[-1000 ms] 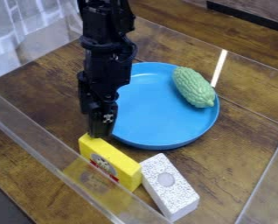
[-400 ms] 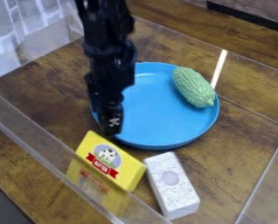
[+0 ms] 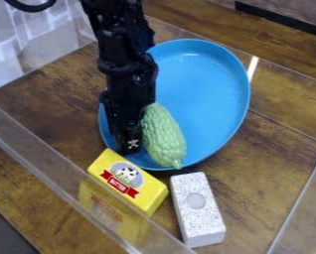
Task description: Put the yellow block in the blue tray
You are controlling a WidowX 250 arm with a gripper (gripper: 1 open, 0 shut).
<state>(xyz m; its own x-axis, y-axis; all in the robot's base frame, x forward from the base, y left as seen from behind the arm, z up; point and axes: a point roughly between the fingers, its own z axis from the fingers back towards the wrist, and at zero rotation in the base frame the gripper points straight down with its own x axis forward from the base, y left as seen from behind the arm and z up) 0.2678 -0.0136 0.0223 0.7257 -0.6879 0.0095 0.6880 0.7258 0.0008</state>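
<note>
Black arm comes down from top of frame, claw (image 3: 125, 139) pointing down at the near-left rim of the blue tray (image 3: 214, 84). Claw tips sit low against the rim, hidden by the dark body and the tray edge; cannot tell if the claw is open, closed or gripping the rim. Tray looks tipped, far edge raised, near edge down by the claw. Green bumpy vegetable (image 3: 162, 135) lies in the tray just right of the claw, touching or nearly touching it, slid down to the low near rim.

Yellow block (image 3: 126, 181) lies flat on the wooden desk (image 3: 42, 109), just below and in front of the claw, outside the tray, close to the tray's near rim; red-and-white label faces up. Not held by the claw. White-grey speckled block (image 3: 197, 206) sits on the desk to the lower right of the claw, just beside the yellow block's right end. Clear plastic wall (image 3: 48, 174) runs along the desk's near-left edge, left of and below the claw.
</note>
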